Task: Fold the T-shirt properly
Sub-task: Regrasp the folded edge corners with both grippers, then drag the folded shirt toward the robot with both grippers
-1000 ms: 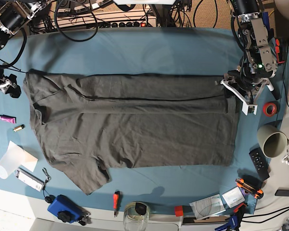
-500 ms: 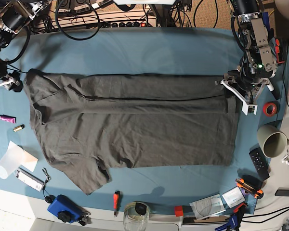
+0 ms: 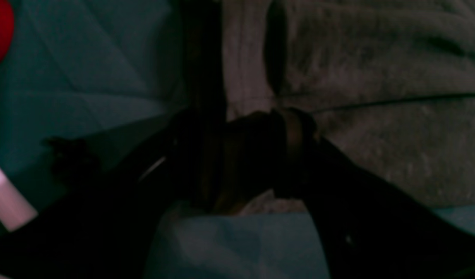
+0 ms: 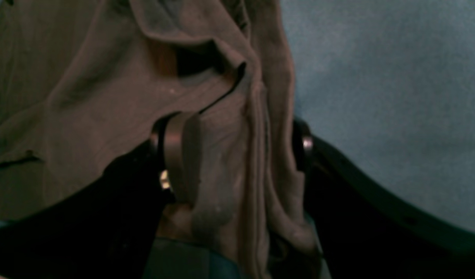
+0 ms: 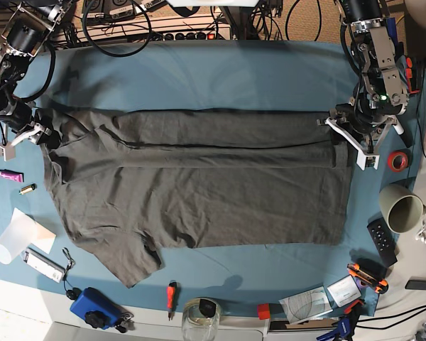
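The dark olive-grey T-shirt lies spread on the blue-teal table cloth, its far strip folded over toward the middle. My left gripper sits at the shirt's right hem end. In the left wrist view it is dark, with the fingers apart and hem cloth between them. My right gripper is at the shirt's left shoulder edge. Its jaws stand wide, straddling a raised bunch of T-shirt fabric, with one pad resting against it.
A red tape roll, a grey-green cup and a remote lie right of the shirt. A glass jar, a screwdriver and a blue device line the front. A pink tube lies left; cables run behind.
My right gripper has moved right, from beside the cloth's left edge onto the shirt's left shoulder edge. The left arm and the shirt's right end have stayed still.
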